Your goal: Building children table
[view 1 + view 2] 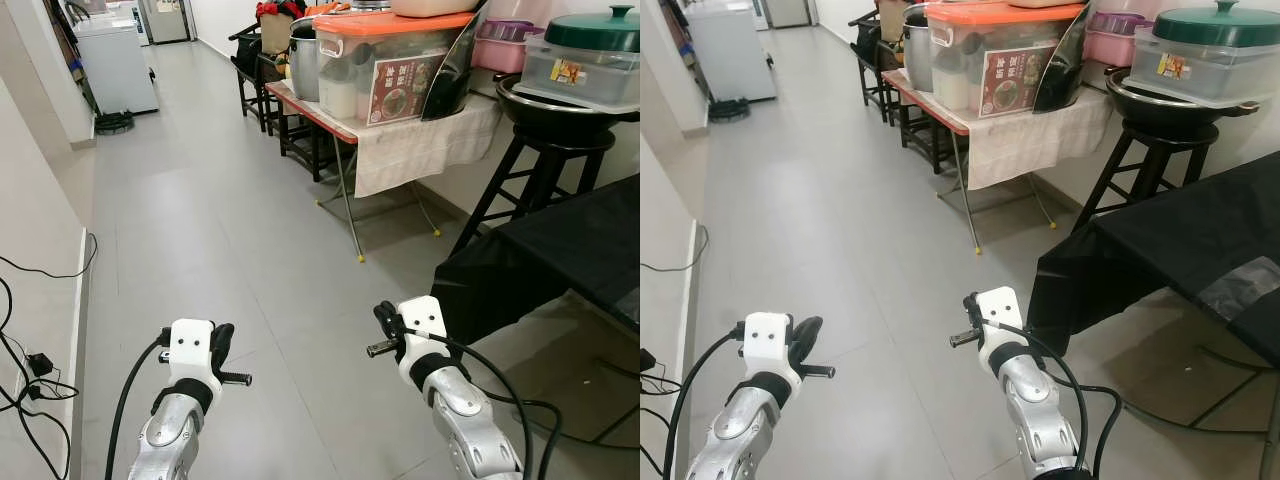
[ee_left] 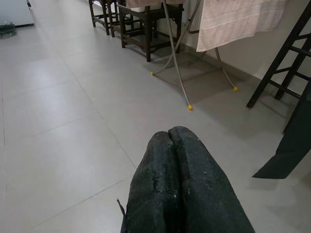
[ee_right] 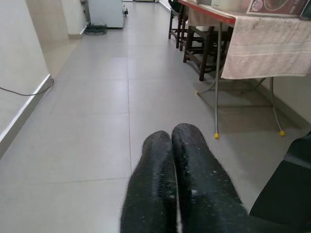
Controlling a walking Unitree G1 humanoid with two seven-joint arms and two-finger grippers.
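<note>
Both my arms are stuck out in front of me over the grey tile floor (image 1: 220, 230), holding nothing. My left gripper (image 2: 170, 133) has its fingers pressed flat together, and my right gripper (image 3: 171, 133) is the same, fingers squeezed closed on air. Off to my right is a table under a black cloth (image 1: 1200, 250), its near corner just beside my right arm. Past it there's a black stool (image 1: 545, 160) carrying a pan, then a folding table (image 1: 340, 125) loaded with plastic bins along the wall. Loose cables (image 1: 30, 370) run along the left skirting.
</note>
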